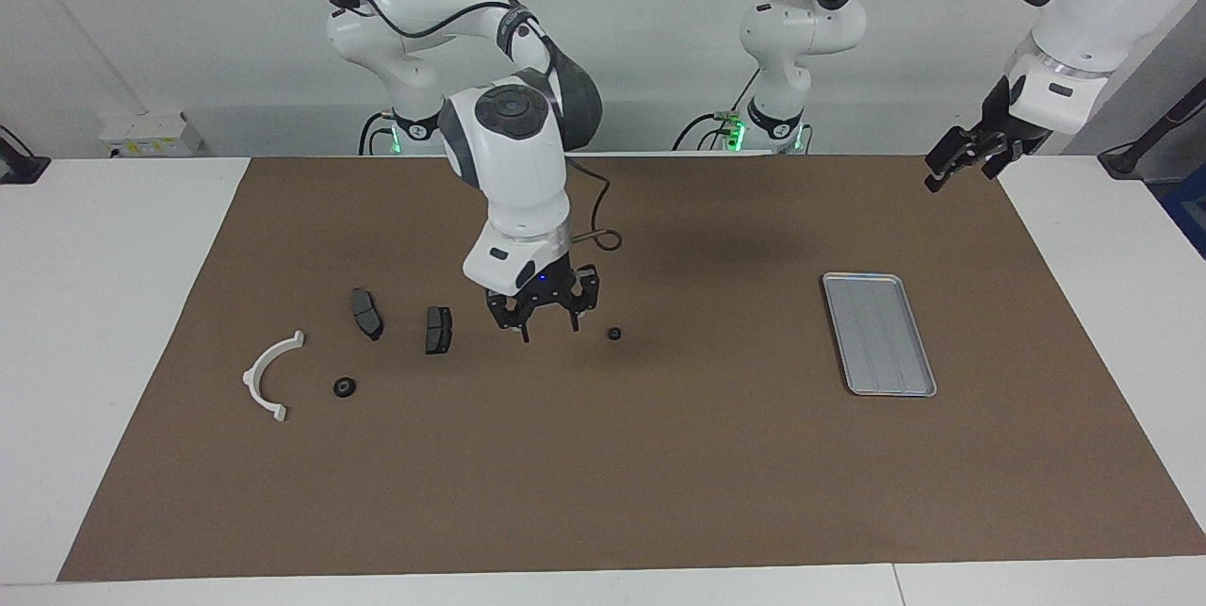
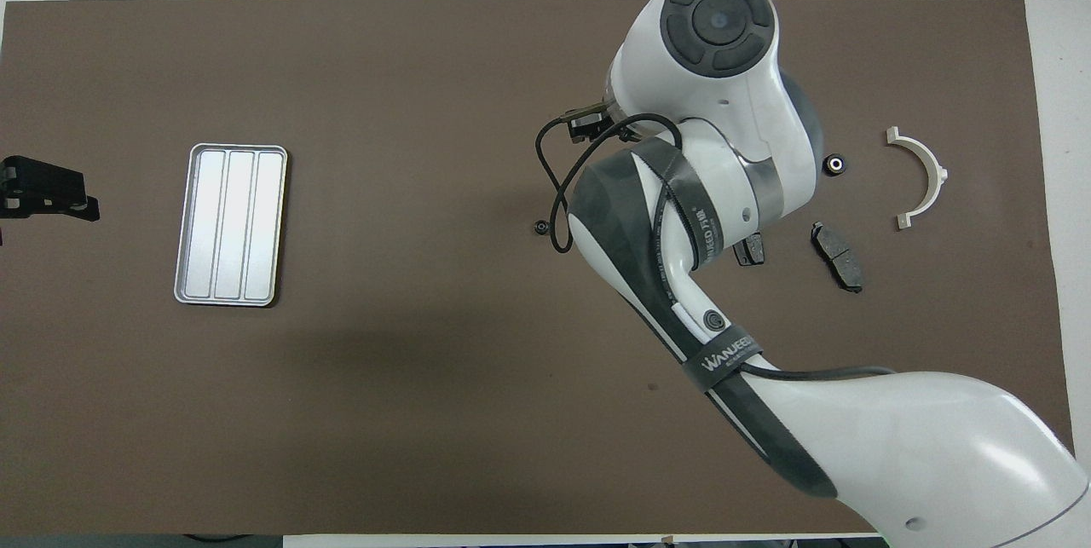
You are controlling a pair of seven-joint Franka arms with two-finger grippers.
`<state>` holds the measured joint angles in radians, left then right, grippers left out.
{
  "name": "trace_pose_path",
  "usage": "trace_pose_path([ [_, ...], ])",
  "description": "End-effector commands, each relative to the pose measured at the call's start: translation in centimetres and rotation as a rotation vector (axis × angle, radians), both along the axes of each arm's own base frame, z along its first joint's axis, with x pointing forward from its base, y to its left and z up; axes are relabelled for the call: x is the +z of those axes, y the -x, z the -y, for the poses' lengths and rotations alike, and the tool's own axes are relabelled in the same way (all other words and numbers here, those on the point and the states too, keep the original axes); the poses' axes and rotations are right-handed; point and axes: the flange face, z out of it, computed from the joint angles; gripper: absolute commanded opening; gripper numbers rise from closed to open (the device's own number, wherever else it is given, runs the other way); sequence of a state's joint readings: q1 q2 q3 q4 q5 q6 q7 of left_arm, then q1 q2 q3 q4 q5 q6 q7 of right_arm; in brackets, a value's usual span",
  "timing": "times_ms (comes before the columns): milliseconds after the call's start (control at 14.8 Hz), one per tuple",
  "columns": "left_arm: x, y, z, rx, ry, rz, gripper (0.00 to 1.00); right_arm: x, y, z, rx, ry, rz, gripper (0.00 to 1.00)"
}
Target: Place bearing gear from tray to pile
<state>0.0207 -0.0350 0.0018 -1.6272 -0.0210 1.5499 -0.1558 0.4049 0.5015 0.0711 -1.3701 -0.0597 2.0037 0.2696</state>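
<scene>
The left tool (image 1: 966, 158) waits in the air over the edge of the brown mat (image 1: 660, 474), at the left arm's end of the bench (image 1: 113, 304), with its fingers spread and nothing between them. The tray (image 1: 879, 333) lies flat on the mat with nothing in it. Well away from the tray, toward the right arm's end, two dark brake pads (image 1: 366, 313) (image 1: 438, 329) lie side by side and apart from each other. The right tool (image 1: 544, 328) hangs well above the mat between the tray and the pads, close to the pad that is closer to the tray. Its fingers stand apart and seem to hold nothing, though the overhead view hides them under the arm. A small black bearing gear (image 1: 613, 334) sits on the mat just beside this tool, on its tray side. Farther from the robots than the pads lie the white half-ring bracket (image 1: 271, 375) and a second bearing gear (image 1: 345, 387) near it
</scene>
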Motion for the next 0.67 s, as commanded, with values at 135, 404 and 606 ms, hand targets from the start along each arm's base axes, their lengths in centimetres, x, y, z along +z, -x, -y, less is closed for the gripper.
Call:
trace_pose_path([
  [135, 0.1, 0.3, 0.1, -0.009, 0.017, -0.004, 1.00, -6.1, 1.8, -2.9, -0.030, -0.005, -0.029, 0.69],
  [404, 0.1, 0.4, 0.1, -0.008, 0.017, -0.008, 1.00, -7.7, 3.9, -6.7, -0.044, -0.015, -0.042, 0.69],
  [606, 0.1, 0.4, 0.2, -0.013, 0.017, -0.008, 1.00, -10.4, 4.6, -6.6, -0.039, -0.014, -0.043, 0.67],
])
